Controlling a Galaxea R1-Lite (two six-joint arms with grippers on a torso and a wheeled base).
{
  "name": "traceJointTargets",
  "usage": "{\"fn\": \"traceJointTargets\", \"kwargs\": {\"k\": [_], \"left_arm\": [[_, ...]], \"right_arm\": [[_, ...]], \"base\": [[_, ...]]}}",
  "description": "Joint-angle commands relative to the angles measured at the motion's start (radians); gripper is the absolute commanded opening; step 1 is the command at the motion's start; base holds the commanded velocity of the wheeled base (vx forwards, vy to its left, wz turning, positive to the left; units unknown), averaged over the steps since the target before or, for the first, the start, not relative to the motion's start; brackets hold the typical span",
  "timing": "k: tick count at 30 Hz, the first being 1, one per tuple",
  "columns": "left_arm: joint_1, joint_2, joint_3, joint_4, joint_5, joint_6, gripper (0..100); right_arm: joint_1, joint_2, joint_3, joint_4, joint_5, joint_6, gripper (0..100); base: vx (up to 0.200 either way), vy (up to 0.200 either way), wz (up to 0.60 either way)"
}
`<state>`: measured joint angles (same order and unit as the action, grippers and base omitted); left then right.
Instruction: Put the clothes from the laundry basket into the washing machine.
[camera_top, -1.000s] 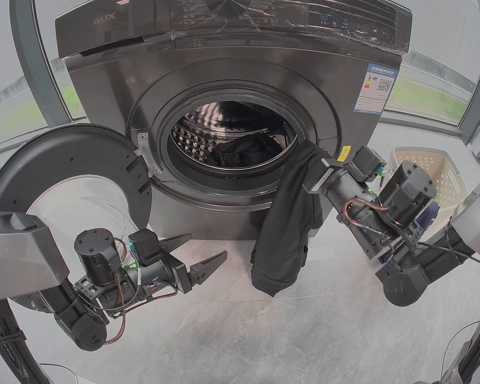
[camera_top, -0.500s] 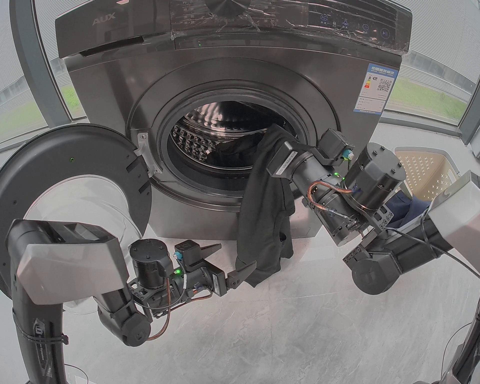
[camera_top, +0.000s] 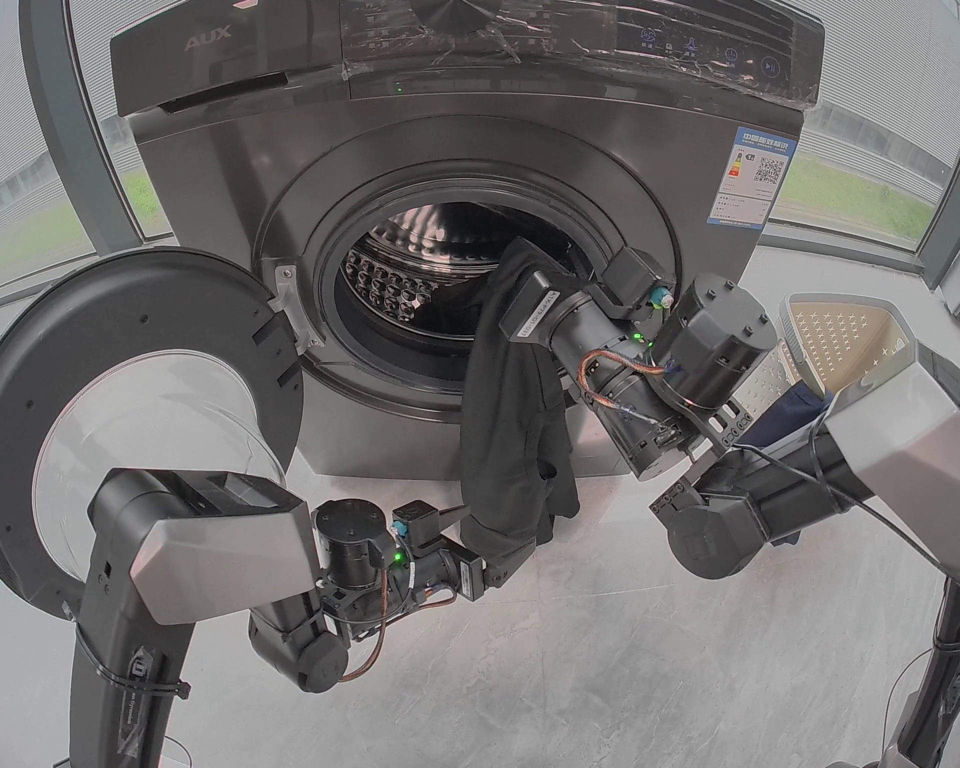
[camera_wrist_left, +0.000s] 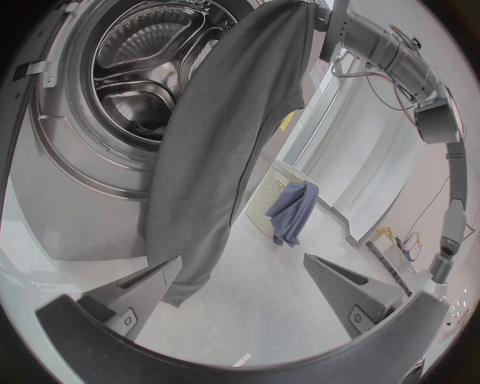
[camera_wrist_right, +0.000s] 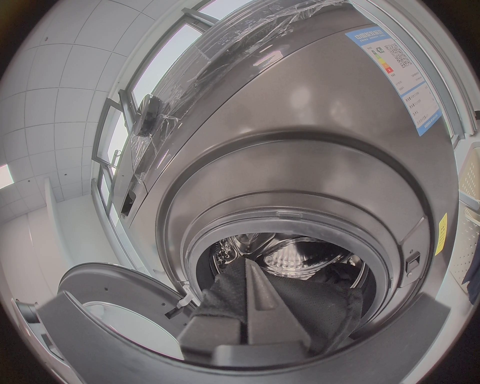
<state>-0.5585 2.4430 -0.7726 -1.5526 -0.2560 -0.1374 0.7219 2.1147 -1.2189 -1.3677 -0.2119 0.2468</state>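
Clamping the top of a dark garment (camera_top: 515, 430), the right end effector (camera_wrist_right: 248, 280) sits at the mouth of the washing machine (camera_top: 480, 130), the cloth hanging below it down to the wide-spread left end effector (camera_wrist_left: 241, 259) at its hem, the laundry basket (camera_wrist_left: 265, 195) with blue cloth (camera_wrist_left: 292, 212) well apart from both.

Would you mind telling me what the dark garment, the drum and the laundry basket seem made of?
The dark garment: soft knit fabric, perhaps sports mesh; it hangs limp and shows fine pinholes. The drum: polished metal, likely stainless steel, with bright reflections. The laundry basket: seemingly matt beige plastic, with rigid perforated walls.
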Motion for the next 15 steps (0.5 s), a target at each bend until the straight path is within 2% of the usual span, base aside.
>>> {"fn": "traceJointTargets", "kwargs": {"k": [1,11,15], "left_arm": [[0.005,0.108,-0.137,-0.006,0.026,-0.005,100],[0.005,0.232,-0.284,0.000,0.041,-0.011,100],[0.015,0.298,-0.402,0.002,0.104,-0.011,100]], "right_arm": [[0.016,0.007,-0.007,-0.010,-0.001,0.002,0],[0.031,0.014,-0.008,-0.044,-0.001,0.002,0],[0.036,0.024,0.001,-0.070,-0.001,0.000,0]], "base": [[0.000,0.000,0.00],[0.000,0.000,0.00],[0.000,0.000,0.00]]}}
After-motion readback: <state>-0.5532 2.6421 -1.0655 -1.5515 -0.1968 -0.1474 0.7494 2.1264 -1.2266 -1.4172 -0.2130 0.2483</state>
